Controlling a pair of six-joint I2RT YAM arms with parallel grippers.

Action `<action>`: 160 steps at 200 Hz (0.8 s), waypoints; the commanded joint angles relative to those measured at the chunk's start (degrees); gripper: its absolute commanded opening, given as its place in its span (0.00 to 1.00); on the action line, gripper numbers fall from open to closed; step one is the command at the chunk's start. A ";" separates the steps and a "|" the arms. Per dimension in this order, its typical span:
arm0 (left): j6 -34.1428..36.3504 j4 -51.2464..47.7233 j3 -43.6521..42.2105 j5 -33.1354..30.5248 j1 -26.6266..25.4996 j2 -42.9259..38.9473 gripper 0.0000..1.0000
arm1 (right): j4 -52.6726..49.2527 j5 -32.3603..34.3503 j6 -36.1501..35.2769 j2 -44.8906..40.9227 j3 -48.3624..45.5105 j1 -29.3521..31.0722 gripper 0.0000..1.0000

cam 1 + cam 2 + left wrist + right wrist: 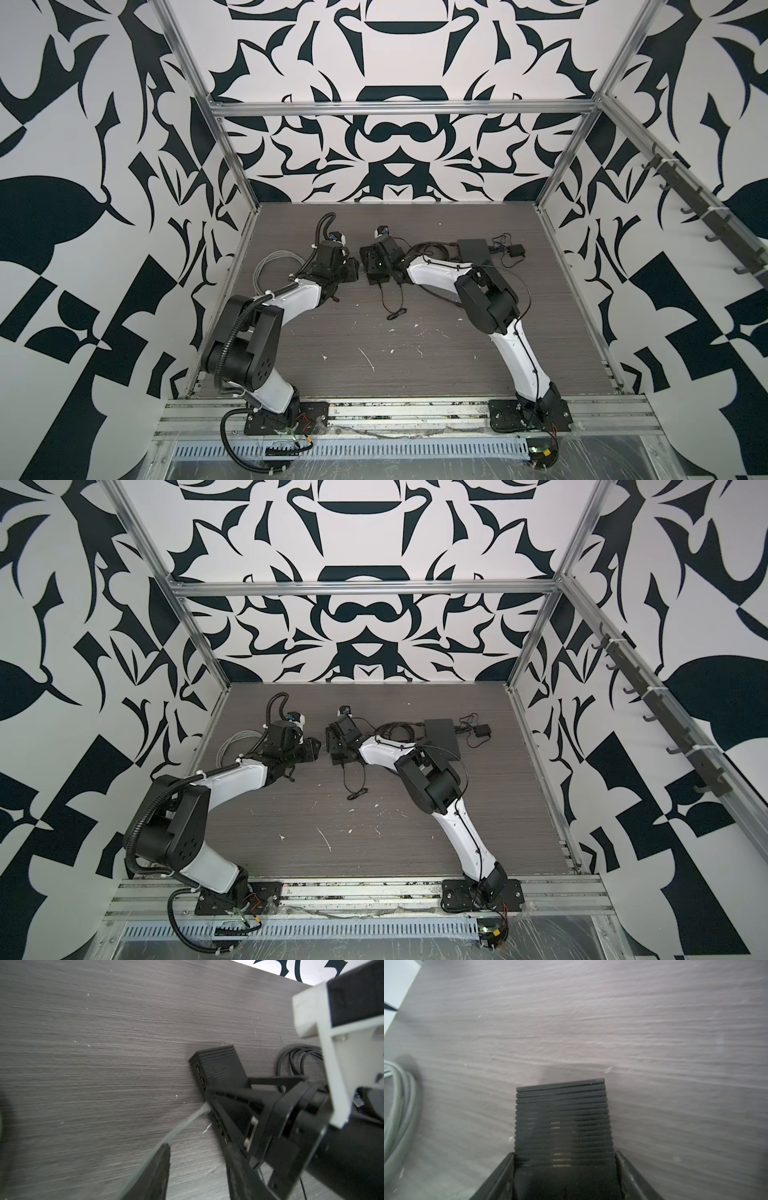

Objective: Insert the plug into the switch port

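Right end effector (564, 1154) clamps switch (562, 1109): rigid, ribbed. Left end effector (197, 1145) half-open, empty; grey cable (178, 1128) limp, so grip at plug end (205, 1108).

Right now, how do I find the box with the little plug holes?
Start at the grey wood-grain table and look toward its middle. The small black box is clamped in the right gripper. Unlike the smooth flat black box nearby, its top is ribbed.
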 commanded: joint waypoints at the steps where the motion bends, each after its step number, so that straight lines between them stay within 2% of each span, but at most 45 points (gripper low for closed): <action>1: -0.75 -0.51 1.78 0.75 -0.11 0.63 0.47 | -2.68 2.94 0.16 -0.29 -3.48 -0.73 0.58; 31: -1.19 -0.09 2.02 1.54 -0.11 1.24 0.47 | -0.80 1.99 0.47 -1.74 -6.05 -2.25 0.59; 83: -1.38 -0.23 2.13 1.66 -0.07 1.99 0.47 | -4.08 -0.65 -4.06 -3.25 -3.40 -2.25 0.70; 123: -1.63 -0.16 2.14 2.42 -0.12 2.13 0.47 | -8.24 -3.03 -11.87 -9.38 -5.14 -2.48 0.75; 160: -1.90 0.10 1.61 2.55 -0.04 1.70 0.47 | -16.17 -8.07 -19.48 -10.69 -4.80 -4.32 0.84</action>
